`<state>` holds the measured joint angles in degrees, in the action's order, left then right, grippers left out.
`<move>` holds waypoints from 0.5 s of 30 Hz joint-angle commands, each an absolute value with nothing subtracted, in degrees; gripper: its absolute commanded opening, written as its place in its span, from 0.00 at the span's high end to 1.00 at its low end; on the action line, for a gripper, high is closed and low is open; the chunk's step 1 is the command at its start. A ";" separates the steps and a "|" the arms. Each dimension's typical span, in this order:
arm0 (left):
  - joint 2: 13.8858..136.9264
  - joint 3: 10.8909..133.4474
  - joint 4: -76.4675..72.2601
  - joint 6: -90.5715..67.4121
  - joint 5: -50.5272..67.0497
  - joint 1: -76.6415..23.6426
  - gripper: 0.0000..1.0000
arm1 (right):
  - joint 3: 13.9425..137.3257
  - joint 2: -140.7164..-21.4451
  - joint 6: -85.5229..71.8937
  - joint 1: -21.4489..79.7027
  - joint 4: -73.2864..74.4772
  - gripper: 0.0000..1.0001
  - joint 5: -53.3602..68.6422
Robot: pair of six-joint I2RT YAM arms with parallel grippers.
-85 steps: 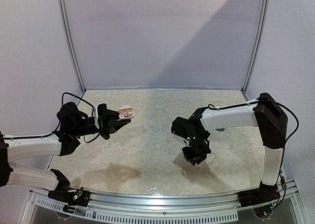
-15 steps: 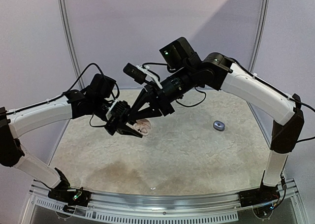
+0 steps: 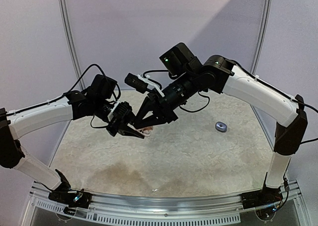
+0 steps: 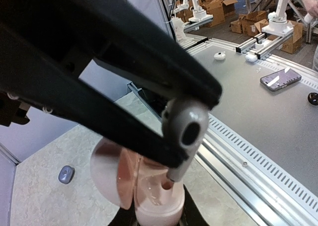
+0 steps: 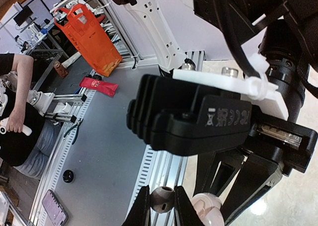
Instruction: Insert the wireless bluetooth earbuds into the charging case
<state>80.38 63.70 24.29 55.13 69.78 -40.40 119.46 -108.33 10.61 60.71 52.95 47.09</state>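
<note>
Glossy pink plastic charging case (image 4: 155,209), smooth grey plastic earbud (image 4: 182,114)

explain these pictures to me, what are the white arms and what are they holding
These are two robot arms bolted at the near edge of a table: the left arm and the right arm. The wide picture comes from a fixed camera above and behind them. The other two come from small cameras, one on each wrist, so each looks along its own claw. The left claw grips an open pink charging case. The right claw pinches a grey earbud, its stem pointing down at the open case. On the table lies one small grey oval thing; I cannot tell what it is.
</note>
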 commanded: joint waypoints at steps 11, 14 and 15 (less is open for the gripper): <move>79.99 63.43 24.61 56.34 68.57 -41.31 1.00 | 118.07 -106.59 12.50 60.93 55.70 1.00 42.81; 79.60 63.12 24.03 56.33 68.41 -41.31 1.00 | 117.81 -106.78 12.80 60.94 56.50 1.00 41.68; 79.55 63.11 23.93 56.28 68.45 -41.31 1.00 | 117.74 -106.79 12.82 60.94 56.63 1.00 41.52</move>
<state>80.38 63.68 24.34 55.92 67.99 -40.40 118.83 -108.16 12.10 60.71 54.50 44.10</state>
